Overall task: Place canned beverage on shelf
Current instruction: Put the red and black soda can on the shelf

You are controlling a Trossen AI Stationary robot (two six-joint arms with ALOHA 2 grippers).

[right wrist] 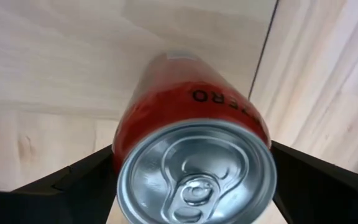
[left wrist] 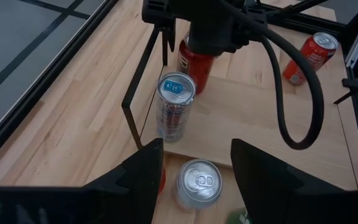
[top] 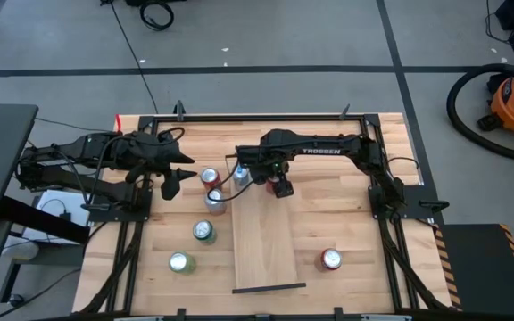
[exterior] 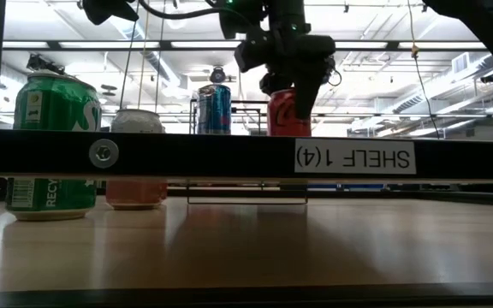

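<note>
Standing on the shelf [top: 266,245]'s far end, a red "ZERO" can [right wrist: 194,155] sits between the right gripper [top: 280,187]'s spread fingers, a blue-and-silver slim can [left wrist: 175,106] beside it; the left gripper [top: 175,181] waits part-open, and the label apparently reads "SHELF 1(4)".

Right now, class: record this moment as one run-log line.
right gripper: open around red Zero cola can | can: upright on shelf | left gripper: waiting, empty

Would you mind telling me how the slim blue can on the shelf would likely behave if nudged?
The slim blue can stands upright, tall and narrow, so it would probably tip easily. Its round, smooth metal side suggests it would roll once down and may slip in a light grip. It stands near the shelf edge, so it could fall off.
</note>
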